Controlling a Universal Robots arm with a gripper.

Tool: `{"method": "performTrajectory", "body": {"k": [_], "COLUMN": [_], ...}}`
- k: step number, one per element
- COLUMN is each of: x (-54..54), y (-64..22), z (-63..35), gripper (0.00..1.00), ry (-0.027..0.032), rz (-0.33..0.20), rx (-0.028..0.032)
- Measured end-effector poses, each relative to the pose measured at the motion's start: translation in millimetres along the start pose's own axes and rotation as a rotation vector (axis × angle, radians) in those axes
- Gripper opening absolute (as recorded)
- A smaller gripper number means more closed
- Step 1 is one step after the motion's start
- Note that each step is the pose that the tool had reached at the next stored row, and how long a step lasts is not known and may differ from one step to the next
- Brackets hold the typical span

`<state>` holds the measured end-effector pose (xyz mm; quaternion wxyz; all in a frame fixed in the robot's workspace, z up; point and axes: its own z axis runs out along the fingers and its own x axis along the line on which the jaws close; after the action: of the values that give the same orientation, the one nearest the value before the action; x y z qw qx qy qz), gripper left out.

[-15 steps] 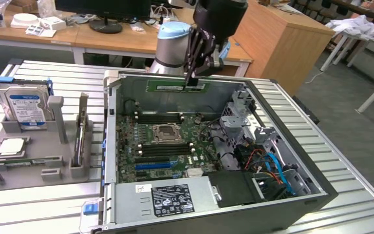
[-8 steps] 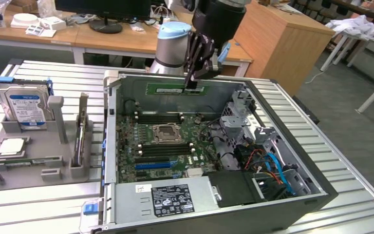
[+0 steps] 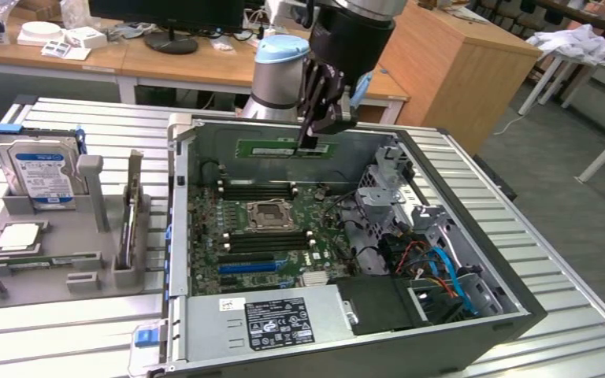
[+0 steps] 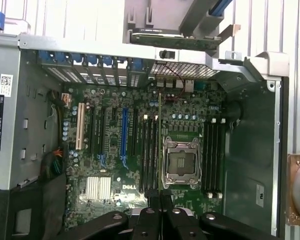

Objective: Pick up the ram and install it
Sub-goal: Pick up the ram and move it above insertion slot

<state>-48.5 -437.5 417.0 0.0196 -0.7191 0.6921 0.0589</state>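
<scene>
- The ram (image 3: 271, 148) is held clamped in the end effector (image 3: 308, 145), poised above the open case (image 3: 513, 311) — over the motherboard (image 3: 242, 236).
- It is judged light, stiff and fragile — best gripped mid-length at its upper edge, contacts left untouched.

Wooden desks (image 3: 176, 63) with a dark monitor (image 3: 166, 12) stand behind, a wooden cabinet (image 3: 460, 71) and grey floor (image 3: 554, 197) beside.
</scene>
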Motion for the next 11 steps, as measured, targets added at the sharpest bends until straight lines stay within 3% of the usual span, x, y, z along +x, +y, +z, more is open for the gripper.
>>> {"method": "performTrajectory", "body": {"k": [11], "x": [1.2], "y": [-0.6], "z": [11.0], "gripper": [0.12], "ry": [0.0001], "rz": [0.000], "rx": [0.0017]}}
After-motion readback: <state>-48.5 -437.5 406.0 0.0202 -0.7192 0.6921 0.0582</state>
